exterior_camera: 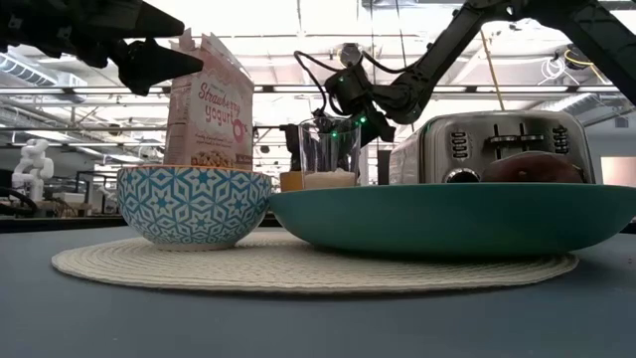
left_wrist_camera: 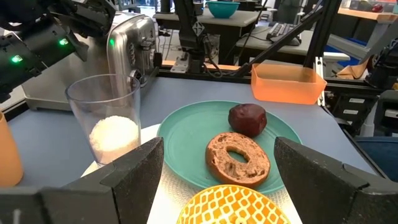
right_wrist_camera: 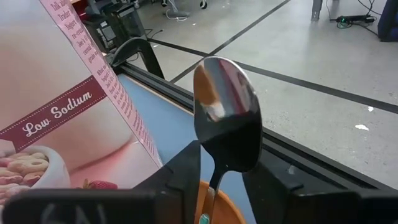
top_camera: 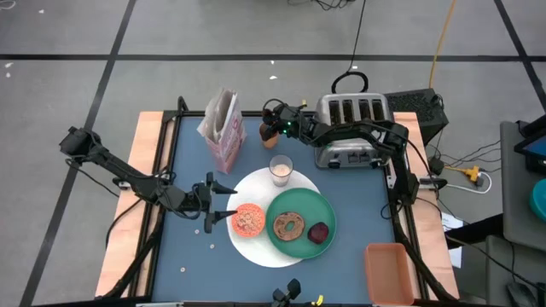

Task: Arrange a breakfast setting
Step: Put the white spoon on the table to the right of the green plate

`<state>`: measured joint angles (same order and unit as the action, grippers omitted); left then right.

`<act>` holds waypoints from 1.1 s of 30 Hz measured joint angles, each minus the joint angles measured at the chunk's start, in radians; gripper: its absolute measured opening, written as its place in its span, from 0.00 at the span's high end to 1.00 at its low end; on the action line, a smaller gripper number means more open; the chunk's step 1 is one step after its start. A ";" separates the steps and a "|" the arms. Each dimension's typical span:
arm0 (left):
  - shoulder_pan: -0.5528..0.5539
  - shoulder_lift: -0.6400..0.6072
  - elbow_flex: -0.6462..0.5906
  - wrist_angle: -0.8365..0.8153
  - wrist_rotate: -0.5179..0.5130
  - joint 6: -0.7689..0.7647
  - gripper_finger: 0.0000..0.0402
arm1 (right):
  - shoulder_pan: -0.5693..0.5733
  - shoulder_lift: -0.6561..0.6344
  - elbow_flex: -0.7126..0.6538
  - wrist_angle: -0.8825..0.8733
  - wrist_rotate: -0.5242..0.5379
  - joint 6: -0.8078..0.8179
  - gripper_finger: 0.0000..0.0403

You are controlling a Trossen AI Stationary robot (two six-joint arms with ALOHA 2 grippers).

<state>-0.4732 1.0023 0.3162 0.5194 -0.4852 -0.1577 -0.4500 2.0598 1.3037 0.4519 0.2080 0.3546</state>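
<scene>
A large white round woven placemat carries the small orange-patterned bowl (top_camera: pixel 249 220) and the green plate (top_camera: pixel 300 209), on which lie the bagel (left_wrist_camera: pixel 238 158) and dark-red fruit (left_wrist_camera: pixel 247 118). The milk glass (top_camera: pixel 281 170) stands at its far rim. Behind it are the pink cereal box (top_camera: pixel 223 128) and the orange cup (right_wrist_camera: pixel 219 204), with the spoon (right_wrist_camera: pixel 227 121) upright in it. My right gripper (right_wrist_camera: pixel 222 174) reaches in over the toaster and is closing on the spoon. My left gripper (top_camera: pixel 227 202) hangs open just left of the bowl. My right gripper has the spoon between its two fingers where the bowl narrows into the handle (right_wrist_camera: pixel 215 177). The fingers (right_wrist_camera: pixel 183 171) come almost level from the table's right side. The spoon stands upright, bowl end up, with its handle down in the orange cup.
The silver four-slot toaster (top_camera: pixel 351 128) stands at the far right, under my right arm. An orange rectangular bin (top_camera: pixel 391 271) sits at the near right corner. A few small crumbs (top_camera: pixel 211 247) lie on the blue table near the left front.
</scene>
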 joint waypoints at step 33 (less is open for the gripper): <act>0.000 0.000 0.000 0.000 0.000 -0.010 0.23 | 0.000 0.000 0.000 0.001 0.000 -0.027 0.99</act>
<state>-0.4728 1.0023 0.3164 0.5197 -0.4854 -0.1673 -0.4496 2.0594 1.3037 0.4530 0.2077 0.3279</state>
